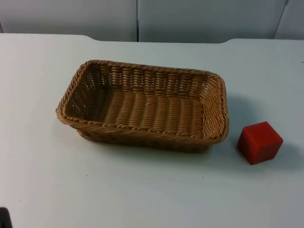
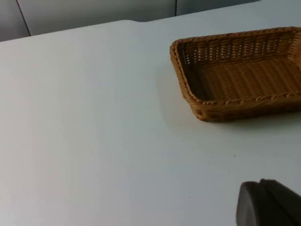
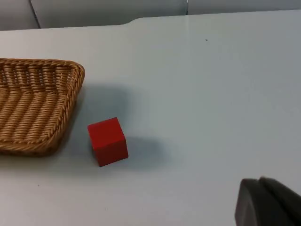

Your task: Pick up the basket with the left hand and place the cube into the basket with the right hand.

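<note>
Left tool [image 2: 268, 203] and right tool [image 3: 268, 202] hover above the table, waiting

No text, label, brand, number or sign can be read on anything in these views.
</note>
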Available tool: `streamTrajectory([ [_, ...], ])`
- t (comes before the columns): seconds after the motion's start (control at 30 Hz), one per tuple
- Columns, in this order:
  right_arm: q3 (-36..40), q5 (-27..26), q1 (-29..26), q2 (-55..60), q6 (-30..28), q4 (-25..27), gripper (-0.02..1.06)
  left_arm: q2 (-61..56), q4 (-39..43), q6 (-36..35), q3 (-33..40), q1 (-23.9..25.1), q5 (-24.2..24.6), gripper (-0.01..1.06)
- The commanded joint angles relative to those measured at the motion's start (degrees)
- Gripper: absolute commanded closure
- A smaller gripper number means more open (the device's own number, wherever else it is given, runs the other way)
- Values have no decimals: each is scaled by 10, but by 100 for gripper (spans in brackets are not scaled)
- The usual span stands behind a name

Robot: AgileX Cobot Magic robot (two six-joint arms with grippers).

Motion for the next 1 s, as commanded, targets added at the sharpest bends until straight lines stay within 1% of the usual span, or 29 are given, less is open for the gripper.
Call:
streamTrajectory([
  [0.0, 3, -5, 1, -2, -2, 4, 105, -2, -1, -1, 1, 0, -1, 105],
  [0.1, 3, -5, 35, -2, -2, 5, 105, -2, -9, -1, 1, 0, -4, 105],
  [0.13, 3, -5, 41, -2, -2, 5, 105, -2, -27, -16, -5, 0, -16, 105],
  [0.17, 3, -5, 48, -2, -2, 5, 105, -2, -59, -37, -12, 0, -42, 105],
  [0.2, 3, -5, 48, -2, -2, 5, 105, -2, -59, -37, -12, 0, -42, 105],
  [0.23, 3, -5, 51, -2, -2, 5, 105, 18, -117, -35, -17, 0, -65, 105],
  [0.27, 3, -6, 55, -2, -2, 5, 105, 50, -183, -15, -23, 0, -79, 105],
  [0.3, 3, -6, 55, -2, -2, 4, 105, 129, -274, 61, -26, 0, -86, 105],
  [0.33, 3, -6, 55, -2, -2, 5, 105, 194, -329, 117, -26, 0, -79, 105],
  [0.37, 3, -6, 55, -2, -2, 5, 105, 194, -329, 117, -26, 0, -79, 105],
  [0.4, 3, -6, 55, -2, -2, 5, 105, 252, -366, 157, -26, 0, -70, 105],
  [0.47, 3, -6, 55, -2, -2, 5, 105, 391, -408, 237, -26, 0, -61, 105],
  [0.5, 3, -6, 55, -2, -2, 5, 105, 391, -408, 237, -26, 0, -61, 105],
  [0.57, 3, -6, 55, -2, -2, 5, 105, 513, -440, 302, -36, 0, -65, 102],
  [0.6, 3, -6, 55, -2, -2, 5, 105, 577, -452, 330, -48, 0, -65, 99],
  [0.63, 3, -6, 55, -2, -2, 5, 105, 666, -474, 357, -70, 0, -63, 94],
  [0.67, 3, -6, 55, -2, -2, 5, 105, 666, -474, 357, -70, 0, -63, 94],
  [0.77, 3, -6, 55, -2, 4, 5, 105, 801, -481, 375, -138, -4, -55, 76],
  [0.8, 3, -6, 55, -2, 4, 5, 105, 821, -480, 375, -151, -6, -55, 72],
  [0.83, 3, -6, 55, -2, 4, 5, 105, 850, -477, 375, -178, -13, -55, 63],
  [0.87, 3, -6, 55, -2, 4, 5, 105, 850, -477, 375, -178, -13, -55, 63],
  [0.9, 3, -6, 55, -2, 4, 5, 105, 880, -472, 375, -204, -19, -61, 53],
  [0.93, 3, -6, 55, -2, 4, 5, 105, 917, -447, 373, -240, -32, -78, 43],
  [0.97, 3, -6, 55, -2, 4, 5, 105, 934, -425, 367, -264, -41, -93, 39],
])
